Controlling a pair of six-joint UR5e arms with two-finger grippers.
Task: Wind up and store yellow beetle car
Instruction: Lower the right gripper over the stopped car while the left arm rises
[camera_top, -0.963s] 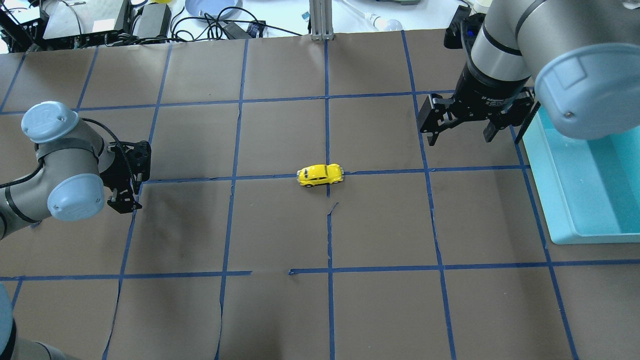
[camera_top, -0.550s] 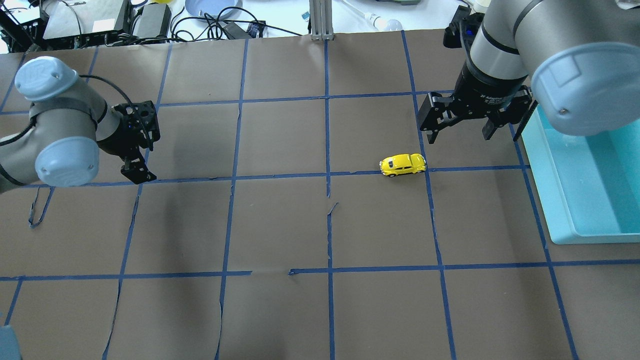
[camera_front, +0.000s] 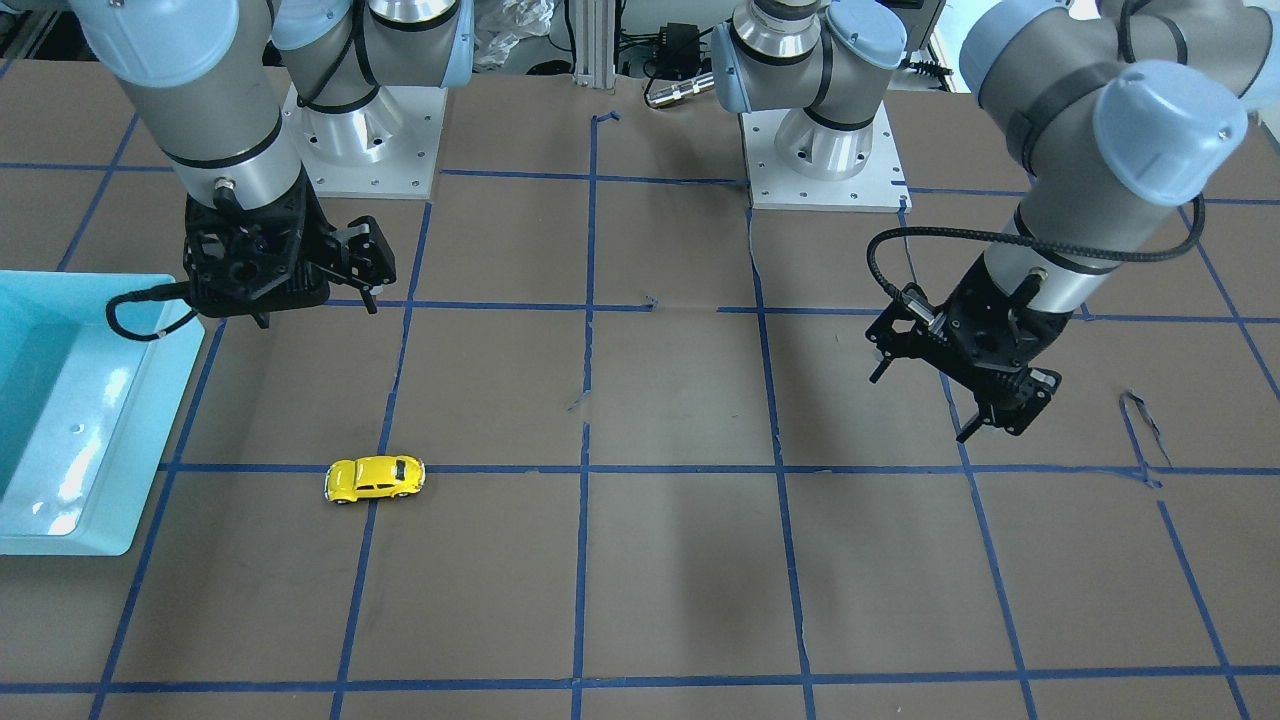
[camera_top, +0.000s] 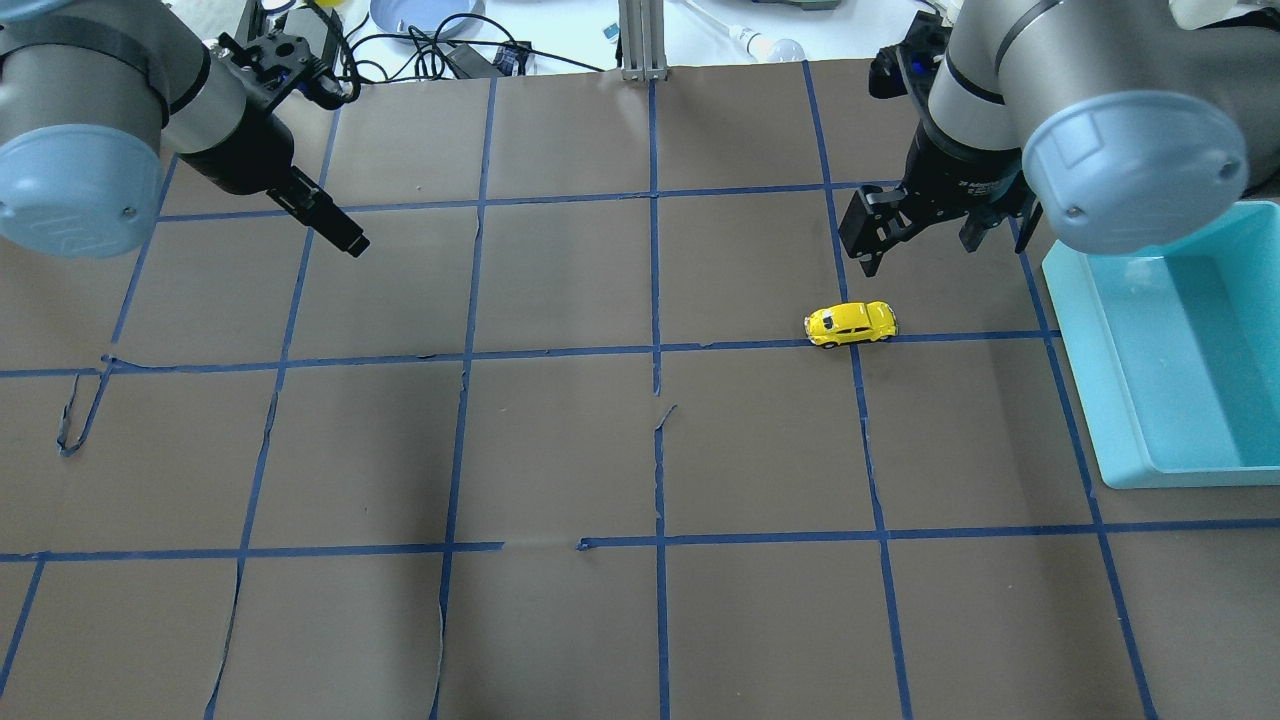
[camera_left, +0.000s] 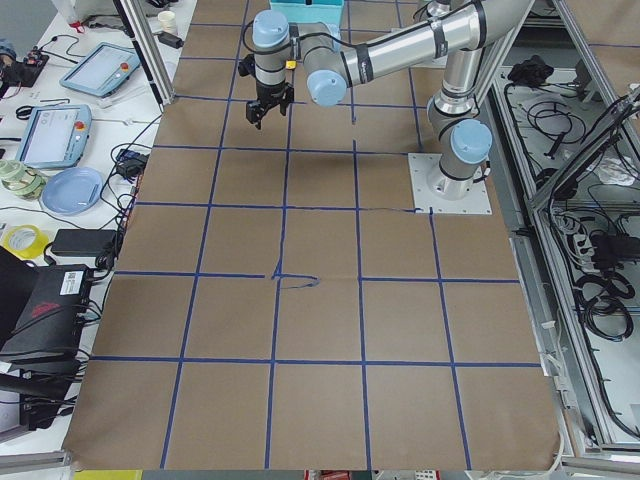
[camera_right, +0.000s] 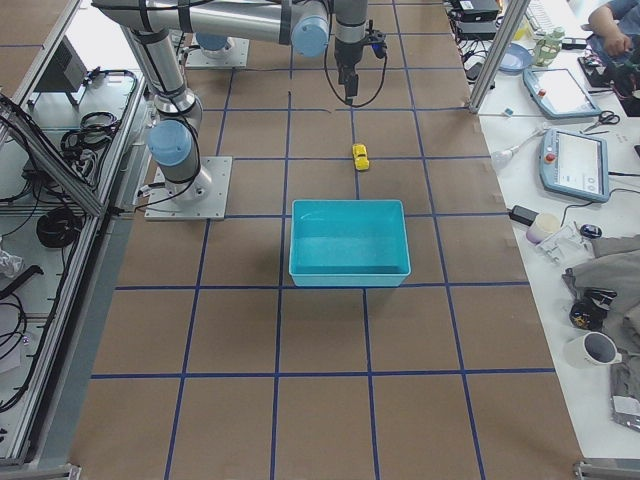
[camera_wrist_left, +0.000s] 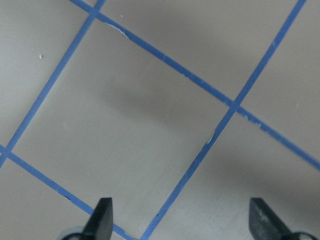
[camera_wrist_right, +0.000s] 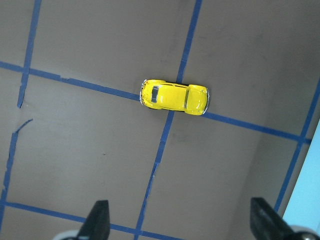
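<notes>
two grippers off the table, neither closed on anything. right gripper (camera_top: 922, 250) hanging above the brown paper with fingers (camera_wrist_right: 98, 220) spread wide and nothing between them. yellow beetle car (camera_top: 851, 324) upright on its wheels on the table (camera_top: 560, 450), right over a crossing of blue tape lines (camera_top: 760, 345), lengthwise along one of them. near that gripper but clear of both fingertips, on the side away from the robot's base. from the right wrist, seen roof-up in the upper middle, ahead of the parted fingertips. teal bin (camera_top: 1120, 420) off to the robot's right, near the car yet apart from it. left gripper (camera_wrist_left: 183, 215) far over on the robot's left, well apart from the car, raised over bare paper and tape. fingers likewise parted, grasping nothing.
</notes>
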